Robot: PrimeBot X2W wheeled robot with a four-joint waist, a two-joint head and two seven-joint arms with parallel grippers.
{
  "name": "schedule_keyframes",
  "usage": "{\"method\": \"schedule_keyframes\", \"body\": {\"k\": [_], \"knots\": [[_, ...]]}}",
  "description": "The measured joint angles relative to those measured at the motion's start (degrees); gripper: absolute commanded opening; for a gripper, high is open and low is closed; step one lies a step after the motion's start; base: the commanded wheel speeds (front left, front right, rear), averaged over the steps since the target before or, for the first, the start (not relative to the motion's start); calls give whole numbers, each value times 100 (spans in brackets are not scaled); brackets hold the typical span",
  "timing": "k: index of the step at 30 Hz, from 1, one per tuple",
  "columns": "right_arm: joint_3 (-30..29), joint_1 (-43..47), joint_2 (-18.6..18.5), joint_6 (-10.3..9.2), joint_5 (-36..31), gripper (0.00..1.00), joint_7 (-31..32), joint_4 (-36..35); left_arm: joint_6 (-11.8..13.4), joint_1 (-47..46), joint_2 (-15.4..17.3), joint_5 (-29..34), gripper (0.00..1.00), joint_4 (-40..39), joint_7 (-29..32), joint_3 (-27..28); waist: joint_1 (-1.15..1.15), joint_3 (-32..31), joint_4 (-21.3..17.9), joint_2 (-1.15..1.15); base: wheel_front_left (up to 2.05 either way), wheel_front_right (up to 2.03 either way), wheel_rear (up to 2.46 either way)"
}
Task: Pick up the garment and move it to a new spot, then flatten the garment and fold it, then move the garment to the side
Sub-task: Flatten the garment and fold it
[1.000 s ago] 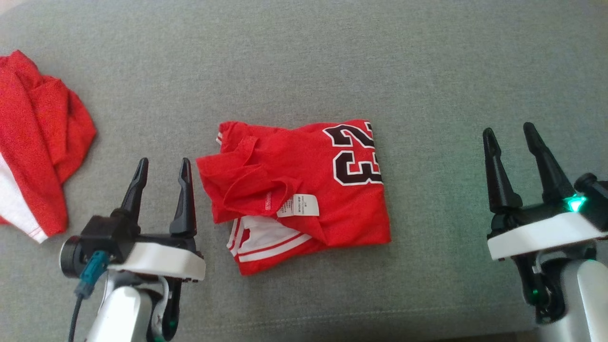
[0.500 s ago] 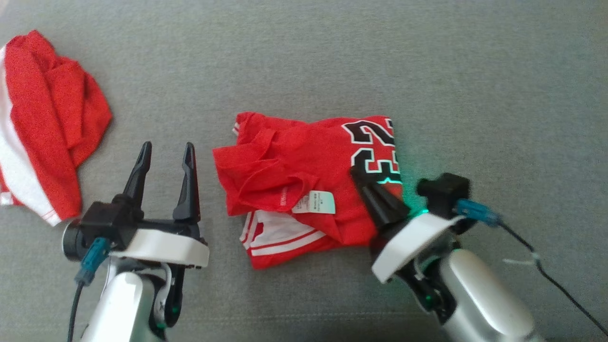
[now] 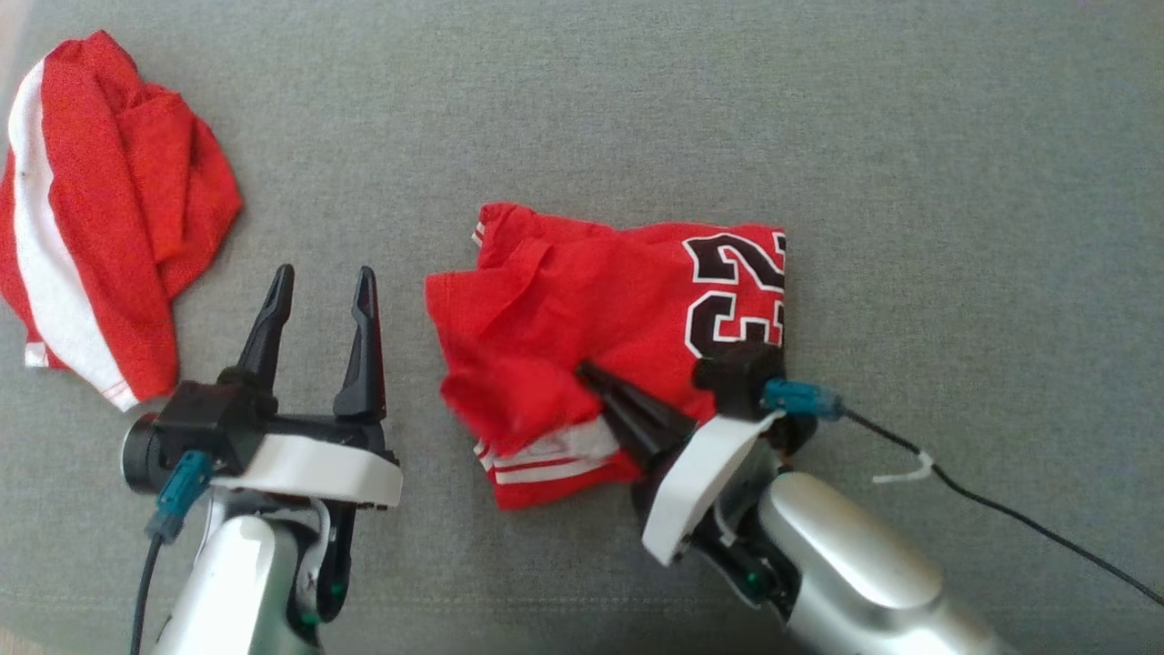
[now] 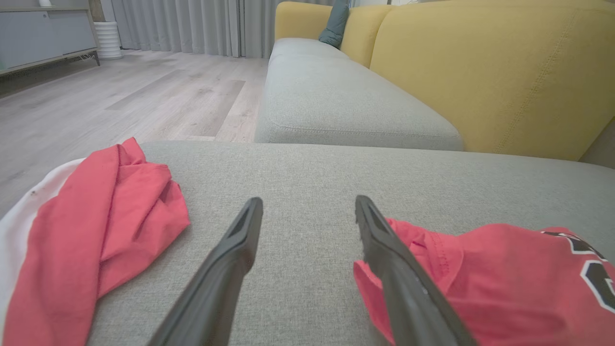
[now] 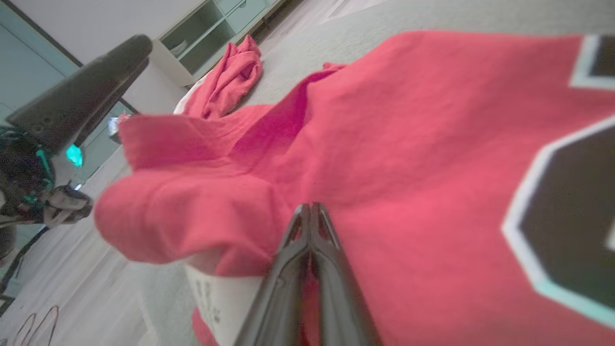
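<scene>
2 red garments on the grey seat cushion (image 3: 637, 109).

Task garment (image 3: 627, 309): red jersey, folded into a rough rectangle. It lies about mid-cushion, somewhat nearer the front edge than the back. Black numerals (image 3: 737, 296) with white outlines sit on its right end. White striped trim (image 3: 546, 459) shows at its front-left corner. Its left part is rumpled, with 1 fold raised and blurred.

Other garment (image 3: 109, 200): red with a white band, bunched in a heap at the cushion's left edge, well apart from the jersey.

Left gripper (image 3: 325, 273): fingers spread wide, nothing between them, pointing toward the back edge. It sits in the gap between the 2 garments, just beside the jersey's left edge. In the left wrist view the same gripper (image 4: 308, 201) has bare grey cushion between its fingers, and the jersey (image 4: 504, 278) lies against the right one.

Right gripper (image 3: 587, 370): fingers pressed together, slanting in from the jersey's front-right, tips down on the cloth beside the raised fold. The right wrist view shows the closed gripper (image 5: 310, 206) meeting red fabric (image 5: 408, 144), with a white label (image 5: 216, 293) below the fold. A sliver of red shows between the fingers lower down; I cannot tell whether cloth is actually pinched.

A blue connector (image 3: 800, 398) and black cable (image 3: 1000, 509) trail off toward the cushion's right edge.
</scene>
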Motion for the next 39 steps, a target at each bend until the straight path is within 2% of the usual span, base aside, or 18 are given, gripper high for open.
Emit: {"method": "schedule_keyframes", "body": {"k": [9,13,15,16,17,18,19,24,31,35,39], "knots": [[876,-220,-19,0,259,0,104,19,0,0,-9,0,100,2,-7,4,0,-14,-35,0,0,0,0],[928,-261,-48,0,240,0,41,22,0,1,-12,0,100,7,-7,12,0,-32,-50,0,0,0,0],[755,-261,-81,0,170,0,-115,-55,10,3,-11,0,100,15,-7,33,0,-57,-78,0,0,0,0],[603,-261,-103,0,116,8,-183,-121,26,7,-11,0,100,16,-7,48,0,-77,-99,0,0,0,0],[420,-259,-141,0,59,49,-238,-189,43,13,-10,0,100,16,-7,60,0,-100,-125,0,0,0,0],[194,-248,-190,0,-36,95,-333,-271,45,24,-10,0,100,21,-7,67,0,-125,-150,0,0,0,0],[-65,-225,-255,0,-142,100,-409,-365,45,33,-9,-1,100,31,-7,71,0,-154,-173,0,0,0,0],[-1451,265,-532,0,-702,100,-514,-843,93,103,-3,-2,100,43,-7,91,0,-305,-310,0,0,0,0],[-3226,1285,-572,0,-1572,100,-399,-1733,127,385,40,-47,100,27,-5,119,0,-533,-520,0,0,0,0],[-3804,1639,-438,0,-1830,100,-144,-2227,143,401,82,-63,100,14,-3,159,0,-705,-605,0,0,0,0],[-4072,1996,-381,0,-1984,100,79,-2555,194,593,137,-108,100,-9,11,216,0,-911,-672,0,0,0,0]]}}
